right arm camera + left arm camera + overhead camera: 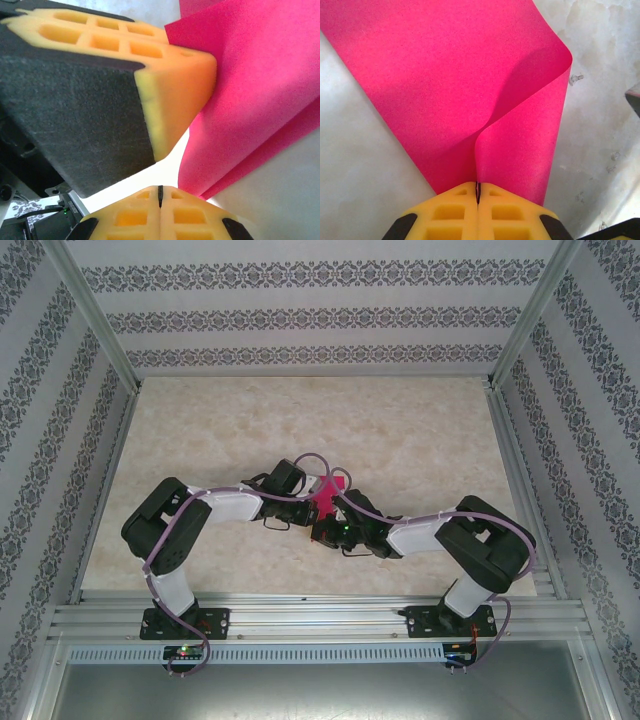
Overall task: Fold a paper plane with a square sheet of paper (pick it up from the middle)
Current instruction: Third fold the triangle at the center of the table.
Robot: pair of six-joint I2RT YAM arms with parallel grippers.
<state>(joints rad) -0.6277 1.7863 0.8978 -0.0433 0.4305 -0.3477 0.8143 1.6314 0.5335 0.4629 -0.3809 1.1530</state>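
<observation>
My left jaws are clamped together on one edge of the pink sheet of paper [445,85], which curls forward over the worktop [355,165]. My right jaws are pressed together, the sheet just beside their tips.

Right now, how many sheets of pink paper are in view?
1. The pink sheet is at the middle of the table, curled, its edge pinched in the left gripper. Part of the table is covered from above, so another could be hidden.
</observation>
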